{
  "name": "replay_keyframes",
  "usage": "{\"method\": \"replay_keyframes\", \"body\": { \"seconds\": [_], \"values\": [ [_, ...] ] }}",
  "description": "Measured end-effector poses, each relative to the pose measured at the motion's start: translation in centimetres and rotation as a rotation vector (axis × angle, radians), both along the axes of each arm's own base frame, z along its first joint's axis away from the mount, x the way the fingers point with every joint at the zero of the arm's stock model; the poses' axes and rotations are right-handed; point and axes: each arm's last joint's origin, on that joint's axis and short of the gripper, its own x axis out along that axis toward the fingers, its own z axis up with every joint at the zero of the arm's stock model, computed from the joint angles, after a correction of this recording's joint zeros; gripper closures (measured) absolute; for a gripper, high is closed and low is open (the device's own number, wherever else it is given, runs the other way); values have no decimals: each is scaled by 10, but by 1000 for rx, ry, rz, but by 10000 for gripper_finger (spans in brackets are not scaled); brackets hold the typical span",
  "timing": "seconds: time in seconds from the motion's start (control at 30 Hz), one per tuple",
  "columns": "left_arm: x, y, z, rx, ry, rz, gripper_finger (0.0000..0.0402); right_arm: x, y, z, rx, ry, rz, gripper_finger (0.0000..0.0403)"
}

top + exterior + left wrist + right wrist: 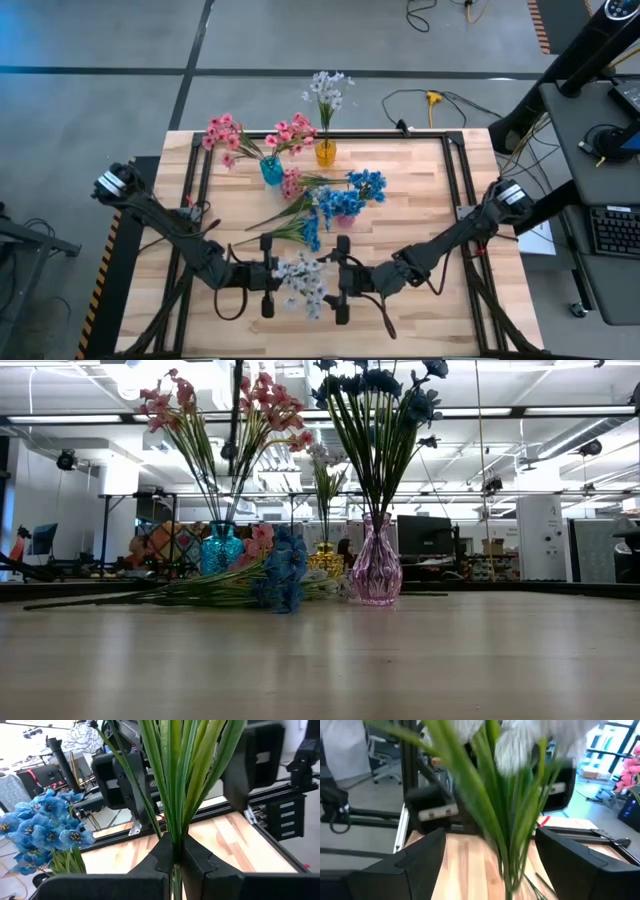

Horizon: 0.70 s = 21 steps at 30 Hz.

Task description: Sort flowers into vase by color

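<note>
A white flower spray (303, 282) stands upright above the table's near middle, blooms up, with my left gripper (268, 277) shut on its green stems. My right gripper (341, 280) faces it from the right, open. Its fingers (422, 857) stand on either side of the spray's leaves (502, 820), apart from them. Pink flowers stand in a teal vase (271, 170), white ones in an amber vase (325, 152), and blue ones in a pink vase (378, 565). Loose pink and blue sprays (310, 215) lie on the table's middle. The low view shows neither gripper. My left gripper pinches the spray's bundled green stems (175, 845) between its two fingers, just below where the leaves fan out. The fingers come level from the table's left and lie across the stems. The spray stands upright, lifted clear of the table, blooms above the fingers.
The three vases stand in the table's far half, the loose sprays just in front of them. A black frame (465, 190) runs along the table's edges. Bare wood (420, 210) lies to the right of the flowers.
</note>
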Motion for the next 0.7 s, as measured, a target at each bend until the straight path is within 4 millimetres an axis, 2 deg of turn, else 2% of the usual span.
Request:
{"method": "replay_keyframes", "body": {
  "seconds": [0.3, 0.53, 0.7],
  "values": [
    [5, -1, -7, 7, 8, 5, 400, 6, -8, -1, -8, -13, -10, 126],
    [5, -1, -6, 4, 7, 6, 398, 7, -10, 1, 0, -24, -4, 179],
    [5, -1, -7, 4, 7, 6, 381, 7, -10, 1, 0, -25, -5, 219]
  ]
}}
